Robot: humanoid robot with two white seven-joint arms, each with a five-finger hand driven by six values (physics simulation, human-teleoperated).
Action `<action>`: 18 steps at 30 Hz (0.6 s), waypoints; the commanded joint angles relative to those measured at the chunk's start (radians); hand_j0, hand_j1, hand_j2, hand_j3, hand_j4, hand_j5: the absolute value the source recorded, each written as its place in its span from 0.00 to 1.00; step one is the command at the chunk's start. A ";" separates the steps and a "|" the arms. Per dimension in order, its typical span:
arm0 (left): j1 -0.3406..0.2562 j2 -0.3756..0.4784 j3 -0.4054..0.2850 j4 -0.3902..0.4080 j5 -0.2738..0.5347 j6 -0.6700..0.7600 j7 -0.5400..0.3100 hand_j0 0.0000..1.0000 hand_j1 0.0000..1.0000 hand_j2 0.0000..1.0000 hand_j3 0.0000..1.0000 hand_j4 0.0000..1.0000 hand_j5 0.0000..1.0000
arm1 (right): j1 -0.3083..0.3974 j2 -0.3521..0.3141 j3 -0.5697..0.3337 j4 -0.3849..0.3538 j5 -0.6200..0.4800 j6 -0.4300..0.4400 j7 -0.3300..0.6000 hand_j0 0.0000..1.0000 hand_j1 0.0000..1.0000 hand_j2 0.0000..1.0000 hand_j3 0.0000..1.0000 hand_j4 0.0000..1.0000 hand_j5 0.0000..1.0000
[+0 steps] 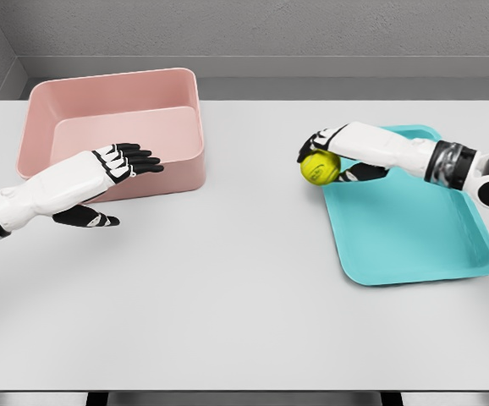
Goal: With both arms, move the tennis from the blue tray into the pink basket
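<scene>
The right hand [329,152] reaches leftward, its fingers curled around the round yellow ball [319,167] at the left edge of the shallow teal tray [414,245]. The left hand [113,169] hangs flat, fingers outstretched and holding nothing, before the smooth pink basket [118,110] on the table [228,296].

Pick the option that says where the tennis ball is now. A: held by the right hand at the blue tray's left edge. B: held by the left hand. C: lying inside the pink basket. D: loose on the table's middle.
A: the right hand is curled around the tennis ball over the blue tray's left edge.
</scene>
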 commanded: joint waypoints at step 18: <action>0.001 0.007 0.002 -0.002 0.006 -0.001 0.001 1.00 1.00 1.00 1.00 1.00 1.00 | -0.038 0.102 0.088 -0.028 -0.004 0.001 0.008 0.56 0.56 0.56 0.56 0.56 0.56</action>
